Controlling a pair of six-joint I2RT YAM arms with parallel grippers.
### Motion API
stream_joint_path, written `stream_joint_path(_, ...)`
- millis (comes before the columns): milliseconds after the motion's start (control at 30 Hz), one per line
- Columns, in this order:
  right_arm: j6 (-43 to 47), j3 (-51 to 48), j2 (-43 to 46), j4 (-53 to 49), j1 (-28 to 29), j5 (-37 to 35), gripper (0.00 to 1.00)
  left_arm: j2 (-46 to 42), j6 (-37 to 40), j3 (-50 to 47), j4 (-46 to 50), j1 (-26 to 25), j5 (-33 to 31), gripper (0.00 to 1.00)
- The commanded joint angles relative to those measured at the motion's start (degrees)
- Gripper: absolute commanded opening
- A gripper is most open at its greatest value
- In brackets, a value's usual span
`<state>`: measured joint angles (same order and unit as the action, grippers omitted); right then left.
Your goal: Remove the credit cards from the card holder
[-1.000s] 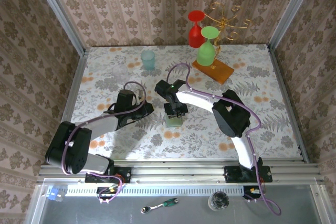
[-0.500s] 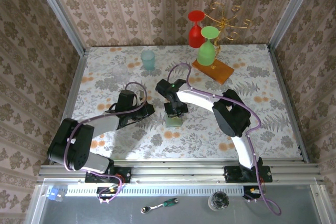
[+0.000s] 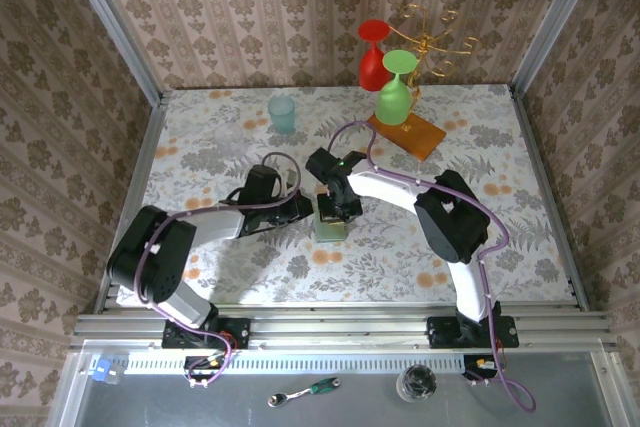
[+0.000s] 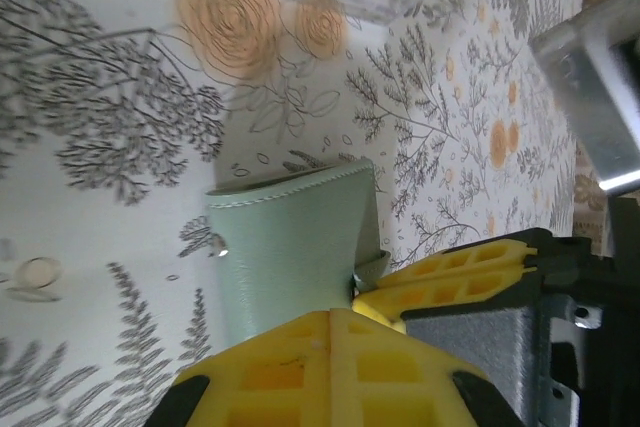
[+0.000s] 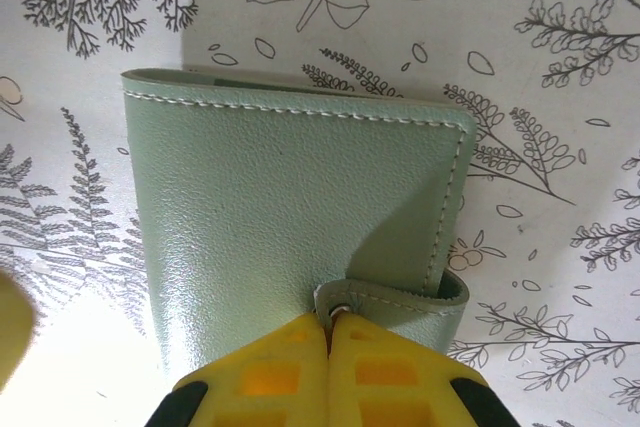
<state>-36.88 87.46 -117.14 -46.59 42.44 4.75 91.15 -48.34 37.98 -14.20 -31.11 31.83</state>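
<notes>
The card holder is a pale grey-green wallet lying folded shut on the flowered table, in front of both arms. Its snap strap wraps round one edge. In the right wrist view my right gripper is shut on the end of that strap over the card holder. My left gripper is shut with nothing between its fingers, and its tips are nearing the card holder from the left. The right gripper's yellow fingers show beside it. From above, the left gripper and right gripper flank the wallet. The credit cards are hidden.
A teal cup and a clear glass stand at the back left. At the back right a green wine glass hangs upside down on a gold rack over an orange-brown wooden slab, with a red glass behind.
My left arm has swung right and its shut gripper is nearing the card holder. My right gripper has closed onto the strap.
</notes>
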Motion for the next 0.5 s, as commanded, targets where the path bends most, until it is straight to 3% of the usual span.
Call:
stream_joint_path(0,-0.86,-2.19,-0.68,4.56,0.02,4.65,0.00,3.08,-1.66,2.64,1.36,-1.67,2.23,0.00)
stream_joint_path(200,-0.87,-2.64,-0.53,5.51,-0.26,5.43,0.00,7.22,0.27,6.26,8.46,-3.82,1.30,0.00)
stream_joint_path(467,2.18,0.27,-2.79,-2.41,-0.22,-3.16,0.00,10.60,6.83,9.96,22.89,-3.61,-3.75,0.00)
